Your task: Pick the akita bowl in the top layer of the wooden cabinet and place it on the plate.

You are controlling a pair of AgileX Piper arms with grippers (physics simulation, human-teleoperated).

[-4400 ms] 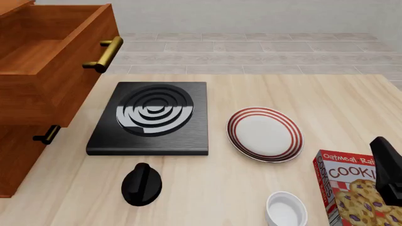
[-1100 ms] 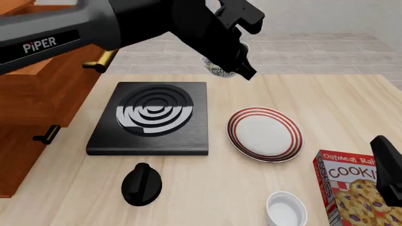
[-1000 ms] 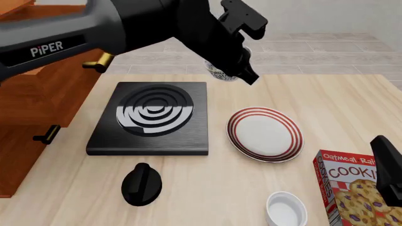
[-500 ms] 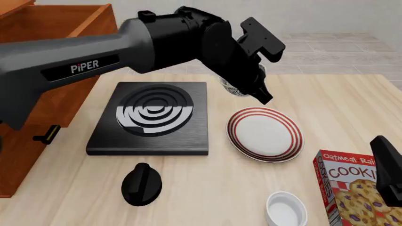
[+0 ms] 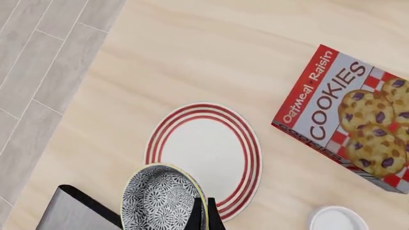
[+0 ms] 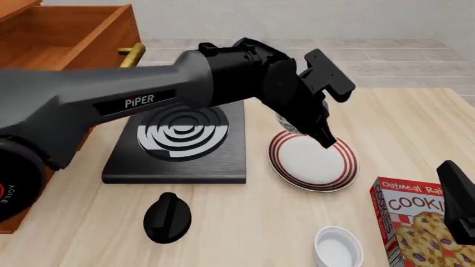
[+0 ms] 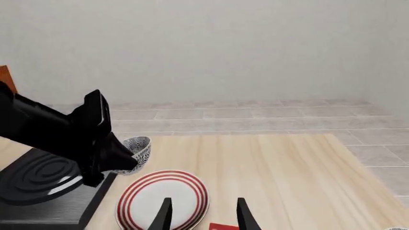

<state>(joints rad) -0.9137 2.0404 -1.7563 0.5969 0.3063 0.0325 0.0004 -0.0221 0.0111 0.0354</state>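
The left claw point(image 6: 321, 133) has come down and forward and now holds the akita bowl point(image 5: 164, 199), pinched by its rim, above the plate's point(image 6: 319, 167) far edge. The right claw point(image 7: 201, 211) waits with fingers apart near the table's right edge.

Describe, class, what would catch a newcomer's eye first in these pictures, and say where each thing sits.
The big left arm sweeps across the table from the left, its left gripper holding the akita bowl just above the plate. Behind it, at far left, the wooden cabinet has its top drawer open. A cookie box lies at the near right corner.
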